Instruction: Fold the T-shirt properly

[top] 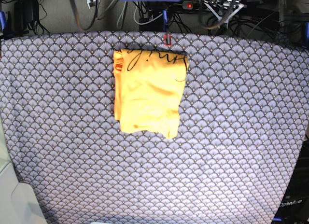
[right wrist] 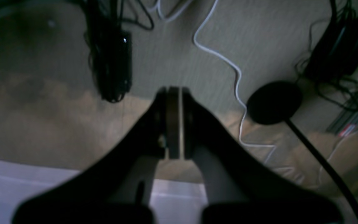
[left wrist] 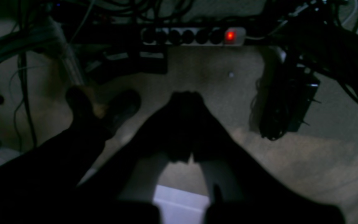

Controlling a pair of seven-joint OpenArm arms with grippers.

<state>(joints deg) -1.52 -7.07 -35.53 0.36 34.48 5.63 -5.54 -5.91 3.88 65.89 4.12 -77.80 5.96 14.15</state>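
Note:
The yellow-orange T-shirt point(top: 149, 91) lies folded into a rough rectangle on the far middle of the table, in the base view only. Thin dark scribble marks point(top: 150, 57) run along its far edge. My left gripper shows at the top edge in the base view. In the left wrist view my left gripper point(left wrist: 185, 99) hangs over the floor past the table edge, dark, fingers together, holding nothing. In the right wrist view my right gripper point(right wrist: 174, 93) also hangs over the floor, pads pressed together, holding nothing. The shirt is out of both wrist views.
A blue-grey scallop-patterned cloth point(top: 231, 137) covers the table. Below the left gripper are a power strip with a red light point(left wrist: 194, 36) and bundled cables point(left wrist: 286, 102). Below the right gripper are a white cable point(right wrist: 238, 81) and a black round stand base point(right wrist: 273, 102).

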